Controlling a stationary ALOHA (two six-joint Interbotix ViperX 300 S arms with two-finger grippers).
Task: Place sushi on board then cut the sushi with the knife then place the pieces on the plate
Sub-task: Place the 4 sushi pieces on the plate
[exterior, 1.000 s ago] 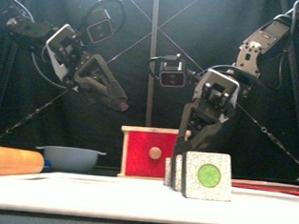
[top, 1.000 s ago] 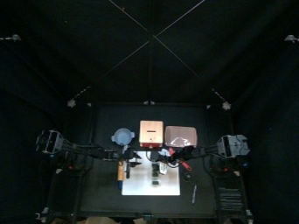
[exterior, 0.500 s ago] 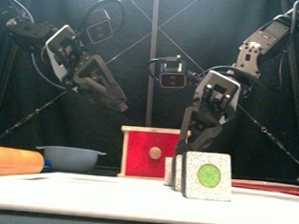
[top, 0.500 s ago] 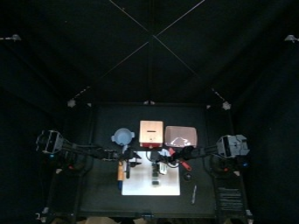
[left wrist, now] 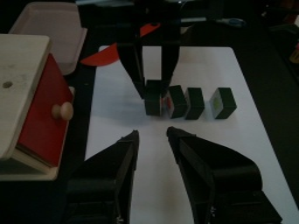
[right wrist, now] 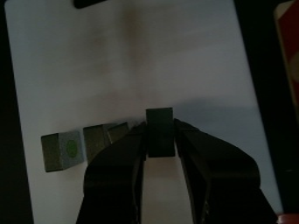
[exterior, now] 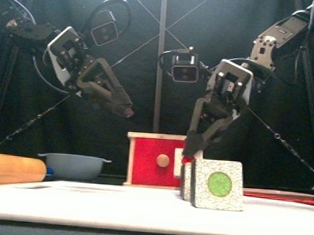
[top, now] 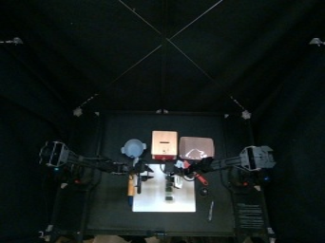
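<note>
no text, number or sign can be read on the sushi, box or board.

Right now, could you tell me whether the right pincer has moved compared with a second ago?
Yes. Against the red drawer front, the right pincer has lifted slightly upward, shut on one sushi piece.

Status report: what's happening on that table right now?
Left gripper open over white cutting board. Right gripper shut on end sushi piece. Other pieces stand close alongside.
</note>
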